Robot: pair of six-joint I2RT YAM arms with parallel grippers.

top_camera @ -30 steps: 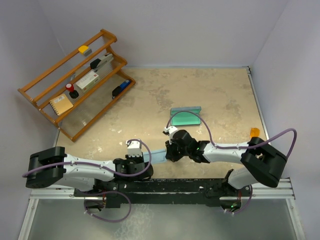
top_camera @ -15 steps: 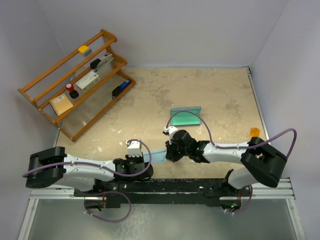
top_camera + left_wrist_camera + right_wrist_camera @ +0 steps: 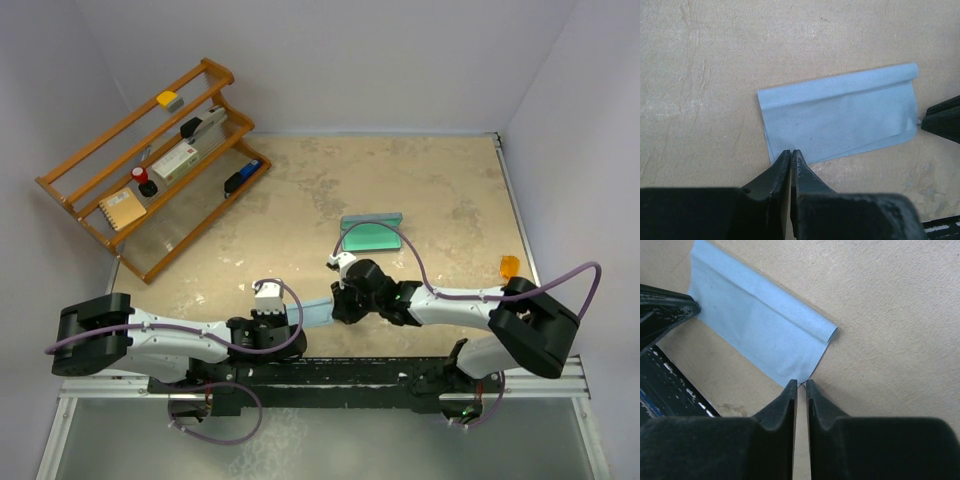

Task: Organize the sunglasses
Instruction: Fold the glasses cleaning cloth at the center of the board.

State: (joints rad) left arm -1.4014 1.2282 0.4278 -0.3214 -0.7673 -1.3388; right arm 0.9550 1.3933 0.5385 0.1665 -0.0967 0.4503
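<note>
No sunglasses show in any view. A folded light-blue cloth (image 3: pixel 315 312) lies flat on the table near the front edge, between the two arms. My left gripper (image 3: pixel 296 322) is shut on the cloth's (image 3: pixel 840 120) near left corner, its tips (image 3: pixel 791 152) pressed together there. My right gripper (image 3: pixel 337 308) is slightly open at the opposite near corner of the cloth (image 3: pixel 755 325), whose tip sits between the fingertips (image 3: pixel 801 383). A rolled fold runs along the cloth's far edge. An open teal case (image 3: pixel 372 232) rests further back at mid-table.
A wooden tiered rack (image 3: pixel 150 165) with a stapler, a notepad and other small items stands at the back left. A small orange object (image 3: pixel 510 265) lies by the right wall. The arms' black base rail (image 3: pixel 350 375) runs just below the cloth.
The right arm's elbow has shifted slightly to the right. The cloth and both gripper tips stay where they were.
</note>
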